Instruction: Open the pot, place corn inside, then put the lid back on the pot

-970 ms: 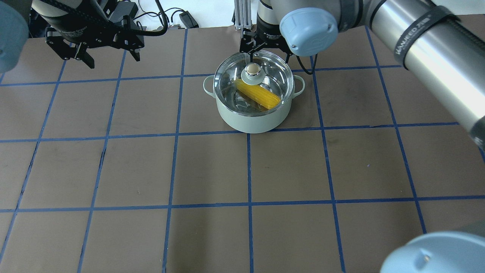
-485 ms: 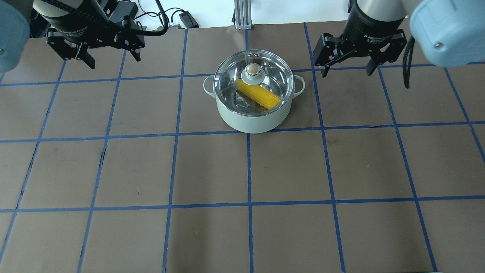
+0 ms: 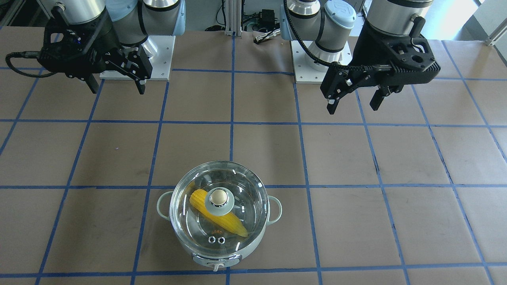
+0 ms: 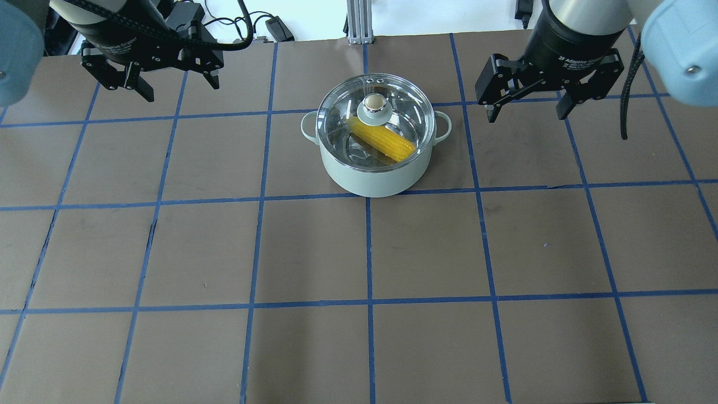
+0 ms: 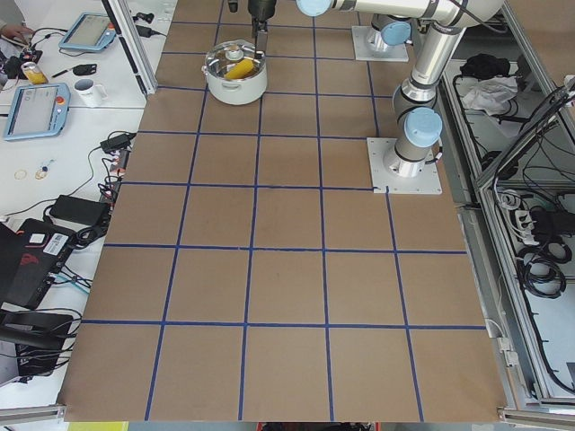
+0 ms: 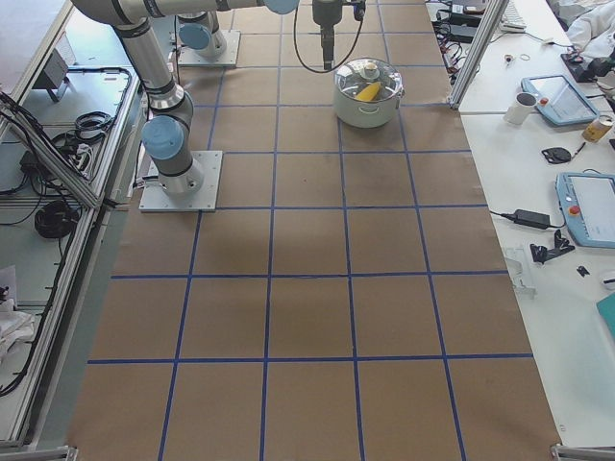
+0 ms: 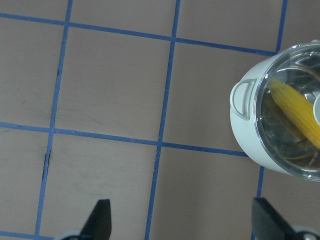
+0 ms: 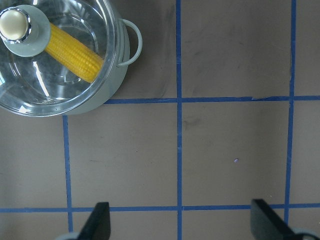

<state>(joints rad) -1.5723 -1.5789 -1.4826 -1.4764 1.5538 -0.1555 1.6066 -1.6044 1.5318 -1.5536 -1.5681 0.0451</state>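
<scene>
The pale mint-green pot (image 4: 376,177) stands at the table's far middle. The clear glass lid (image 4: 336,120) with its beige knob (image 4: 373,102) sits on it. The yellow corn (image 4: 384,140) lies inside, seen through the glass. It shows likewise in the front view: pot (image 3: 216,261), lid (image 3: 241,186), corn (image 3: 223,221). My left gripper (image 4: 182,90) is open and empty, raised well left of the pot. My right gripper (image 4: 527,116) is open and empty, raised right of the pot. The wrist views show the pot (image 7: 245,135) and corn (image 8: 70,52) off to the side.
The brown table surface (image 4: 370,252) carries a grid of blue tape lines. Cables and a metal post (image 4: 354,22) lie beyond the far edge. The arm bases (image 3: 321,59) stand at the robot's side of the table.
My right gripper has moved from just behind the lidded pot out to the pot's right. My left gripper has shifted slightly. Pot, lid and corn have not moved.
</scene>
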